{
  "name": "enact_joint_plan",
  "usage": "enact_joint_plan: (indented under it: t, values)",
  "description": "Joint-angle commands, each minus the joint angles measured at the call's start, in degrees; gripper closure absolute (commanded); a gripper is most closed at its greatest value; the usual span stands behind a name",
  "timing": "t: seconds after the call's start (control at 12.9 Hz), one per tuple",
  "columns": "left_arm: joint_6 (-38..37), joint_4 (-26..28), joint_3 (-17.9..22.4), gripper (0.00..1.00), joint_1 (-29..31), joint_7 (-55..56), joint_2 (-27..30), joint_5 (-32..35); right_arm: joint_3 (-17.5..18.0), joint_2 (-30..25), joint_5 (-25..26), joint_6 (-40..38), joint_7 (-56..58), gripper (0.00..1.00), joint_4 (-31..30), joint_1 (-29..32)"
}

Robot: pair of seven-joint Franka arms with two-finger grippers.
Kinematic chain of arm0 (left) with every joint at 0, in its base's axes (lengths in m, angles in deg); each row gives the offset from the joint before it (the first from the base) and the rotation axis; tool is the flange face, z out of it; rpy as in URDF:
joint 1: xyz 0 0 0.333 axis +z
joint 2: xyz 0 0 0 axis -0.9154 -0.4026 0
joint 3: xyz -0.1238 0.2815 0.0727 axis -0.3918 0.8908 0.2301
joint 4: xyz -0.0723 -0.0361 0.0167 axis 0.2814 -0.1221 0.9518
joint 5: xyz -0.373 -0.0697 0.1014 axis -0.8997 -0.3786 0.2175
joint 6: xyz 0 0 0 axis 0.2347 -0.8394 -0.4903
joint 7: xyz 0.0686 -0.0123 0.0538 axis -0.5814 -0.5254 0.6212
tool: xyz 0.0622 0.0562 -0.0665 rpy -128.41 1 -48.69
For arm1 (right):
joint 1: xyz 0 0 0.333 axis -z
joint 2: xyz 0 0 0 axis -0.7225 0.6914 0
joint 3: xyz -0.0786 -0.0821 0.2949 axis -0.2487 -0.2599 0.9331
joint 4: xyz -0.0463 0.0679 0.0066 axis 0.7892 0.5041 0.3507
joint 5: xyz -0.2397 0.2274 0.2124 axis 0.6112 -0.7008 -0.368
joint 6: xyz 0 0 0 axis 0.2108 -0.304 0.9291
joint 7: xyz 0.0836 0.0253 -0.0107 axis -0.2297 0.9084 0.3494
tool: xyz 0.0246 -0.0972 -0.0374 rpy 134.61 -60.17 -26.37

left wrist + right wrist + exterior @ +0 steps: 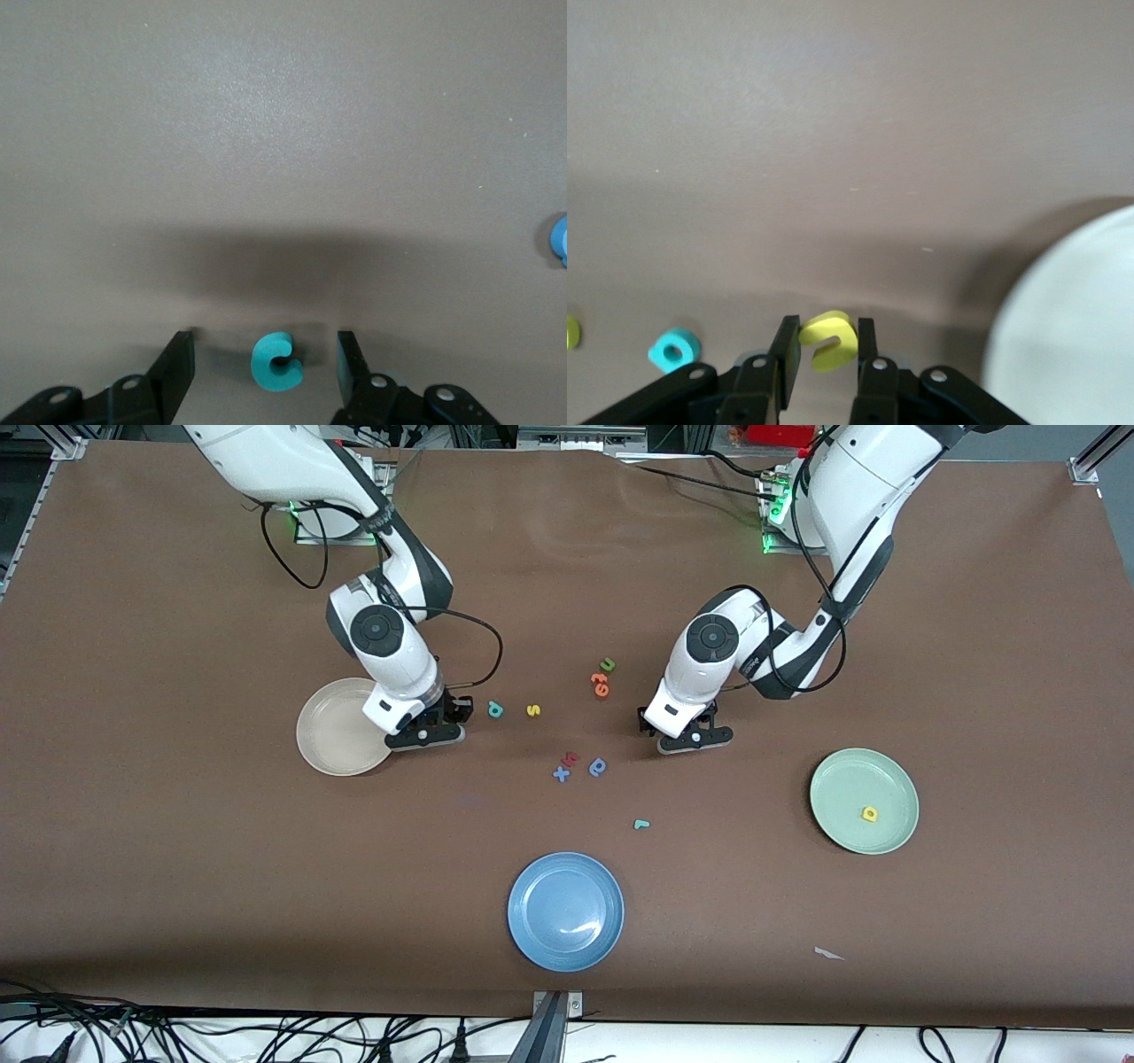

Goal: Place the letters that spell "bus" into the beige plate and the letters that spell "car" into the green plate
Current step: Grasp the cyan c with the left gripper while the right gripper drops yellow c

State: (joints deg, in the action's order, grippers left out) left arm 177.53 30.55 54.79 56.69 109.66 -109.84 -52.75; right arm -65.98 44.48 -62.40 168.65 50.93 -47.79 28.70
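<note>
My right gripper [425, 737] [826, 329] is shut on the yellow u [829, 342], low by the rim of the beige plate [330, 731] [1072, 336]. The teal b [495, 709] [673, 350] and yellow s [532, 710] lie on the table just toward the left arm's end from it. My left gripper [695, 741] [264, 343] is open and down at the table, one finger on each side of the teal c [277, 361] with gaps showing. The thin teal r [641, 825] lies nearer the front camera. The yellow a [870, 813] rests in the green plate [842, 779].
A green u [608, 664] and orange letters [600, 684] lie mid-table. A red letter [571, 758], a blue x [561, 773] and a blue a [598, 767] [560, 239] sit beside the left gripper. A blue plate [565, 911] stands near the front edge.
</note>
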Motion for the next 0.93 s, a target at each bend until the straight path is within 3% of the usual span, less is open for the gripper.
enact_joint_plan:
  t: [0.0, 0.23, 0.39, 0.54, 0.62, 0.85]
  values:
    - [0.87, 0.35, 0.33, 0.39, -0.71, 3.0, 0.19, 2.16, 0.65, -7.04, 0.66, -6.94, 8.47, 0.86, -1.75, 5.15]
    - [0.87, 0.18, 0.33, 0.53, -1.15, 3.09, -0.16, 2.07, 0.74, -8.98, 0.57, -9.59, 19.28, 0.86, -2.54, 11.56]
    - [0.87, 0.0, 0.41, 0.58, -1.15, 3.09, -0.34, 2.16, 0.74, -9.33, 0.57, -8.9, 23.96, 0.8, -4.64, 14.56]
    - [0.87, -0.26, 0.5, 0.64, -1.15, 3.09, -0.78, 2.25, 0.74, -9.25, 0.57, -6.71, 23.98, 0.35, -6.75, 15.18]
    - [0.87, -0.26, 0.59, 0.66, -1.07, 3.09, -0.87, 2.94, 0.74, -9.07, 0.48, -5.3, 23.89, 0.17, -7.63, 15.45]
    - [0.87, -0.26, 0.59, 0.73, -0.71, 3.18, -1.13, 4.35, 0.74, -8.81, 0.48, -5.29, 23.63, 0.1, -7.91, 15.8]
